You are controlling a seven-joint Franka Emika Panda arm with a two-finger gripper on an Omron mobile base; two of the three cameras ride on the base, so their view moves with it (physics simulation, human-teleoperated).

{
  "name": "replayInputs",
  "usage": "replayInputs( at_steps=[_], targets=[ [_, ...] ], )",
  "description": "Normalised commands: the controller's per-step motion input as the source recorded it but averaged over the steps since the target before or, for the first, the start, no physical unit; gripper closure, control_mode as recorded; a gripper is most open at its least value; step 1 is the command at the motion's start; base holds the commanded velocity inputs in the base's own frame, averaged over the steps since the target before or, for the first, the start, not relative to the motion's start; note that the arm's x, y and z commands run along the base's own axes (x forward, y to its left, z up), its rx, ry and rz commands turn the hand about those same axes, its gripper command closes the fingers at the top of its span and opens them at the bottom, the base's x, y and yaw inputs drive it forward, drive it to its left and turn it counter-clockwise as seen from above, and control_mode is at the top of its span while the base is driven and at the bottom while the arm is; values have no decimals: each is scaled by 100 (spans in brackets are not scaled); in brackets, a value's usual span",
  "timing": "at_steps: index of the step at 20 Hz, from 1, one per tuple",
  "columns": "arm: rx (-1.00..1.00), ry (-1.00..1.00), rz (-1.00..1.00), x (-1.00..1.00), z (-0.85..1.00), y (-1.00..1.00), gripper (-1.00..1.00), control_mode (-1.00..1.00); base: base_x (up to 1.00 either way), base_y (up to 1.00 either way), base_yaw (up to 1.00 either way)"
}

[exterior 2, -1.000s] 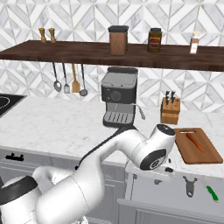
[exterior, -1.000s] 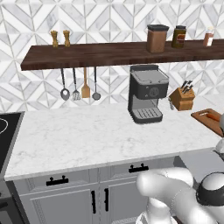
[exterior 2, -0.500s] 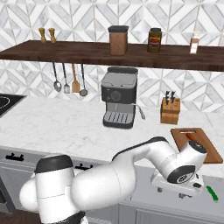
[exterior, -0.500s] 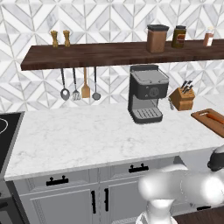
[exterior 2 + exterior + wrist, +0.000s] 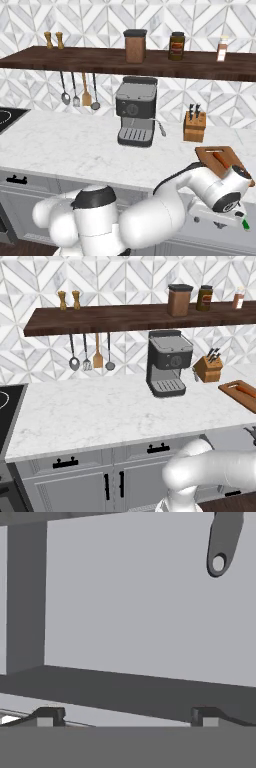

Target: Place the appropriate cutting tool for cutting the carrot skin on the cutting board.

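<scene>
Hand view: hand (image 5: 127,714) fingers wide apart over grey drawer floor (image 5: 130,612); dark handle end (image 5: 222,544) lies ahead.

White marble counter (image 5: 100,416) carries a coffee machine (image 5: 168,362), a light-wood knife block (image 5: 208,367) just right of it, and the cutting board (image 5: 220,159) at the far right end, with the carrot (image 5: 220,159) lying on the board. A dark cooktop (image 5: 7,406) is set in the counter's left end. Dark wooden shelf (image 5: 125,318) above carries two small shakers (image 5: 69,300) at left and a brown canister (image 5: 179,300), a dark jar (image 5: 204,298) and a small bottle (image 5: 239,298) at right.
</scene>
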Motion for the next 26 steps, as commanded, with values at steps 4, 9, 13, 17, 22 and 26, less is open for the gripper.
replayInputs(
  at_steps=[4,9,13,17,22,26],
  targets=[
    [5,1,3,32,-33,-20,-100,-100,0,0,0],
    [4,0,3,11,-47,-13,-100,-100,0,0,0],
    [0,2,2,-9,-47,0,-100,-100,0,0,0],
    [0,6,0,-21,-35,0,-100,-100,0,0,0],
    [0,10,0,-24,-37,-7,-100,-100,0,0,0],
    [4,15,0,-21,-21,-6,-100,-100,0,0,0]
  ],
)
